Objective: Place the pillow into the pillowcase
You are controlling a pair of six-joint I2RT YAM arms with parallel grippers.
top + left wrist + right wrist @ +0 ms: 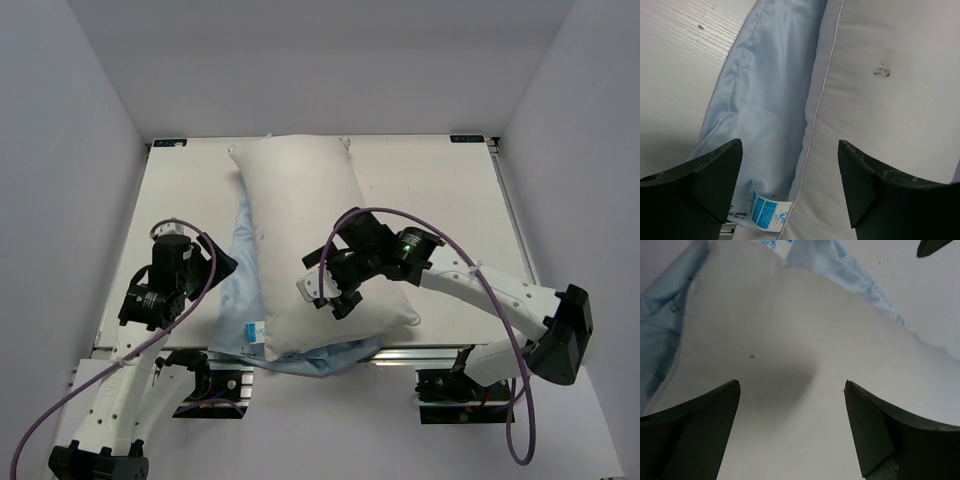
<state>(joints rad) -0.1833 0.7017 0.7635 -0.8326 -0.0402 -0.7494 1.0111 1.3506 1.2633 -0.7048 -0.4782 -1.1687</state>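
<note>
A plump cream pillow (305, 230) lies lengthwise down the middle of a pale table (430, 190), from the far edge to the near one. It rests on top of the thin light-blue pillowcase (240, 300), which shows only along the pillow's left side and at its near end.

The left gripper (218, 268) hangs over that blue strip with its jaws spread, holding nothing. The right gripper (328, 295) hovers over the pillow's near half, also spread and empty.

The pillow looks light, soft and squashy, so it will likely sag from a pinch. A pointed corner or the edge seam seems the firmest hold. The pillowcase looks limp and slippery, best pinched at a hem. Where it opens cannot be told.

Only the overhead view shows the whole layout. The left wrist view shows the white label (769, 212) printed in blue and a dark smudge (881, 72) on the pillow. The right wrist view shows a soft shadow (790, 382) on the pillow beneath that gripper.
</note>
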